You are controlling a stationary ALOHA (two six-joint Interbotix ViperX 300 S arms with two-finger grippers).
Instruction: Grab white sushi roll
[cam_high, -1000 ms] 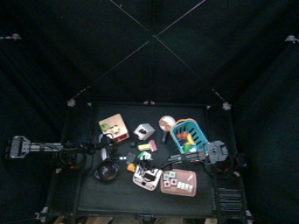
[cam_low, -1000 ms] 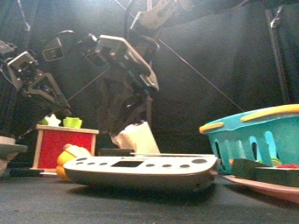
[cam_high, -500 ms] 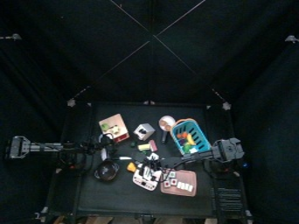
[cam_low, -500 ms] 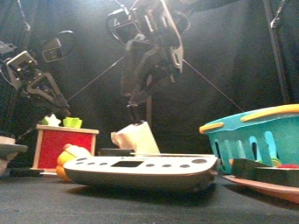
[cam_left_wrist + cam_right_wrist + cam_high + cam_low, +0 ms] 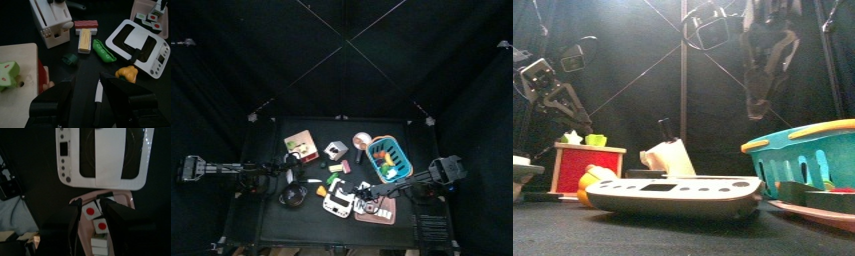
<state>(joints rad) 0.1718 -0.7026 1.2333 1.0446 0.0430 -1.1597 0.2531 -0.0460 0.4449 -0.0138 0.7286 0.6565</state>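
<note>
Since a moment ago our right gripper (image 5: 99,223) swung toward three o'clock above the white sushi roll (image 5: 101,226), jaws slightly spread, so we should lower straight, slowly.

White kitchen scale (image 5: 673,191) low in the front frame, teal basket (image 5: 804,148) at right, red wooden box (image 5: 587,164) at left, green pea pod (image 5: 103,51) mid-frame in the left wrist view by a yellow block (image 5: 84,40).

The white sushi roll (image 5: 91,212) is a white rice piece with a red centre. It lies flat, cut face up, on a pink plate (image 5: 81,198) at the table's front, right of a white scale (image 5: 105,158), beside another roll.
</note>
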